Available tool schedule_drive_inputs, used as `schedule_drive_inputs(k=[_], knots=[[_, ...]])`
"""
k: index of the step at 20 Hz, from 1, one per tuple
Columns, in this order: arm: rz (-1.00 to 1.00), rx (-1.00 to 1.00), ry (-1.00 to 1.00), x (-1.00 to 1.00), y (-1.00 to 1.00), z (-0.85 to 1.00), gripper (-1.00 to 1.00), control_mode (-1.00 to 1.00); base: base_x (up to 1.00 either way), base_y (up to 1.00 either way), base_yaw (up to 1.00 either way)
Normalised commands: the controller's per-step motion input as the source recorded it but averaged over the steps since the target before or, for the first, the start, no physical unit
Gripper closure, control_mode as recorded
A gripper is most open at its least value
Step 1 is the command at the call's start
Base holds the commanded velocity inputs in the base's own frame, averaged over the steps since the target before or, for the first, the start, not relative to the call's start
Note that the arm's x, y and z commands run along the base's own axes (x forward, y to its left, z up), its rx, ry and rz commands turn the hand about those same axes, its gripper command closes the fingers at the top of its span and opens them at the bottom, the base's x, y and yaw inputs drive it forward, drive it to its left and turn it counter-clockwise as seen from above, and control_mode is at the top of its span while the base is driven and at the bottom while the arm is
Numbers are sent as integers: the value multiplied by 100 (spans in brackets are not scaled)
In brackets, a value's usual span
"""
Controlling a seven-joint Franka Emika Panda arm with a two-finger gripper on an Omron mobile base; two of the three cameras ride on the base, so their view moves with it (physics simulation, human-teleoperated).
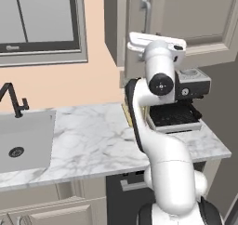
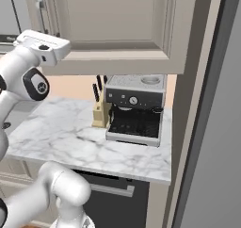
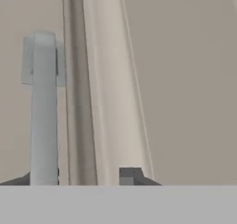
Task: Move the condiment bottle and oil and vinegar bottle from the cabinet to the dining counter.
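Gripper (image 3: 83,177) up at the cabinet (image 1: 186,15), fingertips (image 3: 130,174) apart, clamped on nothing. The bar handle (image 3: 44,107) sits over the left tip, not between the two

Step, as I read it: opening the cabinet, first stage of the fetch. Doors are shut, so neither bottle can be reached yet. Next move calls for shifting sideways until the bar is between the tips, closing on it, then pulling along the door's swing arc

Containers, big to small:
- cabinet: wall unit above the marble worktop (image 1: 93,140), panelled door closed, contents hidden. Condiment bottle and oil and vinegar bottle presumably behind it, can't confirm
- sink (image 1: 28,140): left end of the worktop, basin shows a drain and nothing else
- coffee machine (image 2: 134,109): under the cabinet, drip tray bare
- knife block (image 2: 100,111): just beside the machine, dark handles sticking up
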Motion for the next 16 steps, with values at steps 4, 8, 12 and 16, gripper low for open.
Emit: schedule_drive_inputs(k=[4, 8, 12, 16], knots=[[-3, 13, -5, -100, -100, 0, 100, -100, 0, 0, 0], [-1, 14, -7, -100, -100, 0, 100, -100, 0, 0, 0], [0, 16, -8, -100, -100, 0, 100, -100, 0, 0, 0], [0, 17, -10, -100, -100, -2, 100, -100, 0, 0, 0]])
